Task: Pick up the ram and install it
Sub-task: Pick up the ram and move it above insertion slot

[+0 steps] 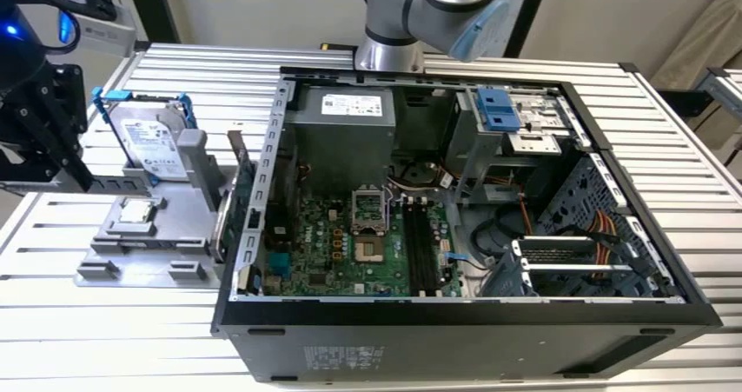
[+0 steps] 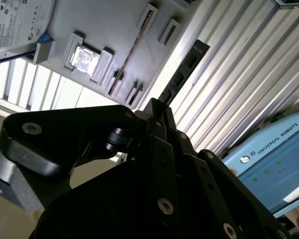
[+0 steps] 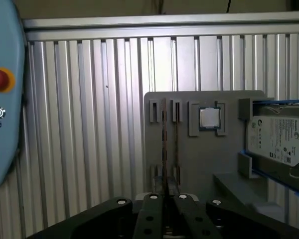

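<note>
gripper (image 2: 157,107) clamped on the middle of the ram (image 2: 183,72), fingers flat against its faces. we judge this grip leaves the long edge free for seating. in the second wrist view the stick juts out over the ribbed table (image 2: 249,64), just beside the grey holder (image 2: 114,35) and lifted clear of it. in the exterior view the computer case (image 1: 464,322) lies open, right next to the holder. its black slots (image 1: 420,244) face up, reachable from above.
</note>
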